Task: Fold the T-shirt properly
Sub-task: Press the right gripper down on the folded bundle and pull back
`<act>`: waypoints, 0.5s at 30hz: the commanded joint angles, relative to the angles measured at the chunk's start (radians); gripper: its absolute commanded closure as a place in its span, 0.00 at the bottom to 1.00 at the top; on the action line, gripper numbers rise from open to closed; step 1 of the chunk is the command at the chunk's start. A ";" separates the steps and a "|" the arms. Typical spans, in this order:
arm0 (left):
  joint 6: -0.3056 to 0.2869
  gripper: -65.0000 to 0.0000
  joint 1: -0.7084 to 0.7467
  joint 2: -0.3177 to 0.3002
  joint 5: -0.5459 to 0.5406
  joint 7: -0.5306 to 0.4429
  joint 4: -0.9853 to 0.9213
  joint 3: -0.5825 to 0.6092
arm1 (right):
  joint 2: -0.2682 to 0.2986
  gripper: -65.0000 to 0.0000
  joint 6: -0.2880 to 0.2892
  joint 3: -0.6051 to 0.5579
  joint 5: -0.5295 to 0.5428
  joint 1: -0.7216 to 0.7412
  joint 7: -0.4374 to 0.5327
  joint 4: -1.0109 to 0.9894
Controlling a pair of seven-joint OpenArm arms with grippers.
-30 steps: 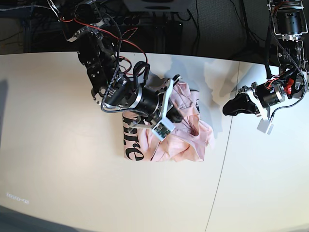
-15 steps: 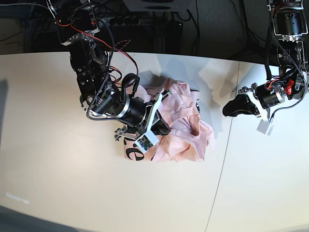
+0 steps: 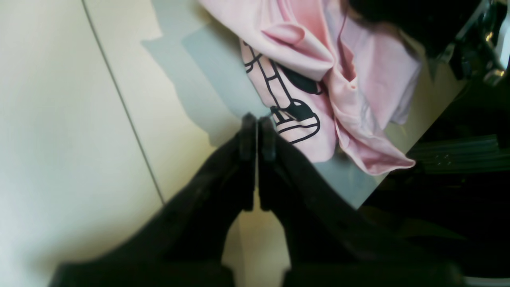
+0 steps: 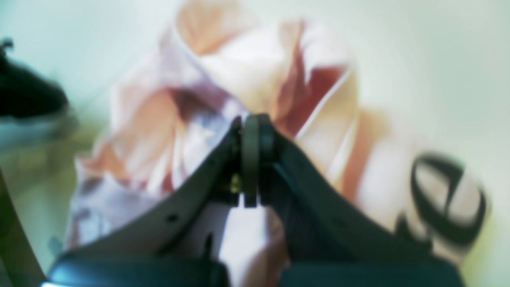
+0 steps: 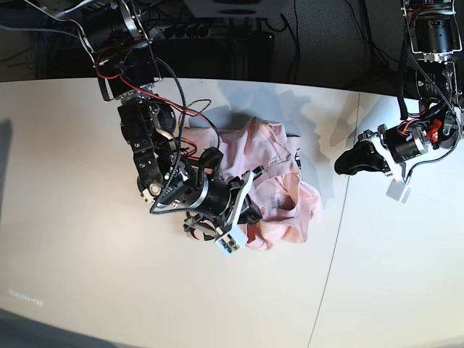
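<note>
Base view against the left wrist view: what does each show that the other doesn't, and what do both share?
Only the base view shows the left gripper parked apart from the cloth.

Only the left wrist view shows the left fingers pressed together with nothing between them, and the black outlined graphic on the fabric.

Both show the right gripper over the bunched pink shirt, and the white table with its seam.
</note>
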 commanded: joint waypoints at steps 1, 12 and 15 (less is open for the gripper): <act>-0.001 0.98 -0.015 -0.014 -0.022 -0.017 0.017 -0.006 | -0.021 1.00 -0.037 0.002 0.010 0.042 0.030 0.004; -0.001 0.98 -0.015 -0.014 -0.022 -0.013 0.017 -0.007 | -0.163 1.00 -0.037 0.002 -0.027 0.218 0.088 -0.198; -0.001 0.98 -0.016 -0.020 -0.022 -0.014 0.022 -0.019 | -0.166 1.00 -0.037 0.002 -0.078 0.253 0.089 -0.221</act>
